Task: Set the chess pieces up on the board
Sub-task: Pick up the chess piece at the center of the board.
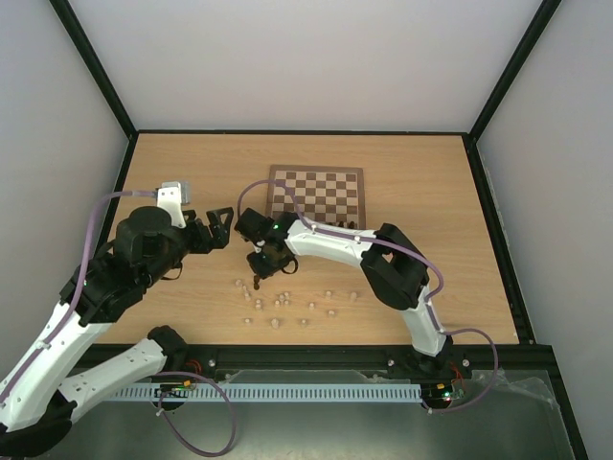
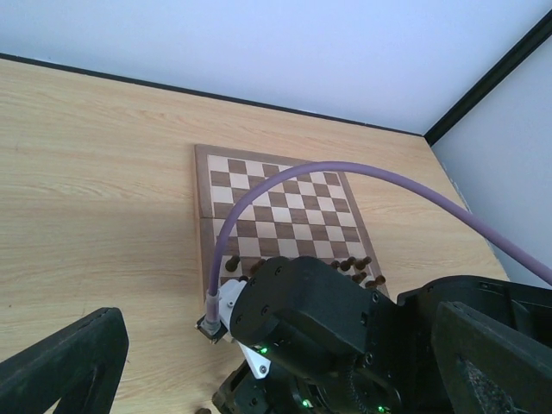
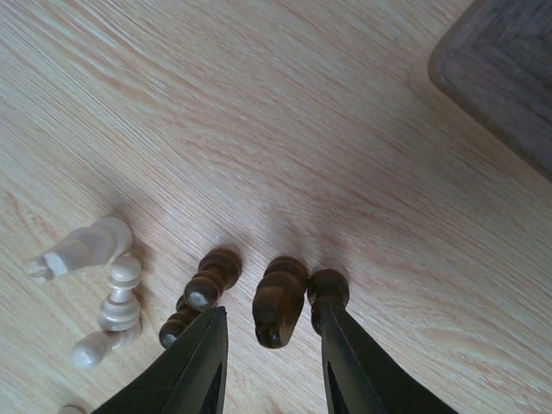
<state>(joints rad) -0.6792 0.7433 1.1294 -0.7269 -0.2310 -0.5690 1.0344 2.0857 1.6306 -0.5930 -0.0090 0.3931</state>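
On the tabletop (image 1: 431,278) just off the near-left corner of the board (image 1: 316,192), the right gripper (image 3: 274,345) is hanging low with its jaws partly apart, straddling one dark piece (image 3: 278,300). A gap is showing on the piece's left side, so nothing is gripped. Two more dark pieces (image 3: 328,289) are sitting close on either side, one right at the other finger. Pale pieces (image 3: 119,293) are lying further to the left of those in the wrist view, some tipped over. More pale pieces are lying scattered (image 1: 287,302) nearer the arm bases. Dark chessmen (image 2: 354,266) are standing along the board's near edge. The left gripper (image 1: 223,228) is hovering beside the right wrist, jaws spread wide and holding nothing.
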